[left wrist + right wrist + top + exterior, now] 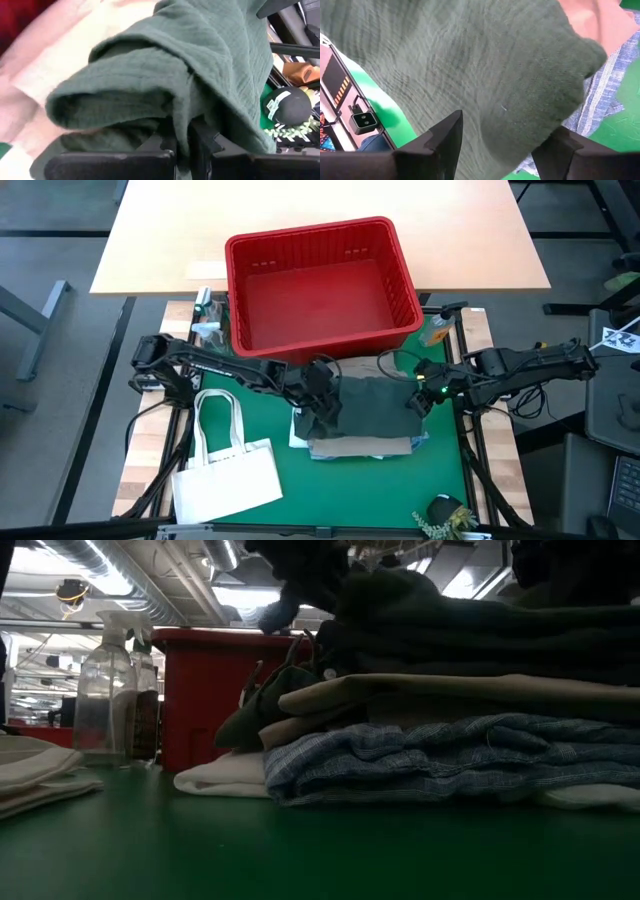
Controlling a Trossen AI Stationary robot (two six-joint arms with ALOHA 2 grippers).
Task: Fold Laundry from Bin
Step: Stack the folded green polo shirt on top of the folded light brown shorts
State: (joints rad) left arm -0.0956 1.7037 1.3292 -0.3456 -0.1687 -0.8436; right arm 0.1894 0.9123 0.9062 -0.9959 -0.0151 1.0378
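The left end effector [182, 142] is clenched on a fold of the dark green garment [375, 405], which tops the folded stack on the green worktop [270, 510] below the red bin [320, 285]. The right end effector [502, 145] stands released, straddling the cloth's other edge.

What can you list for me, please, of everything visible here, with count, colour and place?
Bin: one, red, empty, at the mat's far edge.
Dark green garment: one, on top of the stack.
Beige garment: one, under the green one.
Blue-and-white striped garment: one, lower in the stack.
White cloth: one, at the stack's bottom.
Tote bag: one, white, left of the stack.
Spray bottles: two, clear, left of the bin.
Left gripper: shut on the green garment's edge.
Right gripper: open, over the garment.
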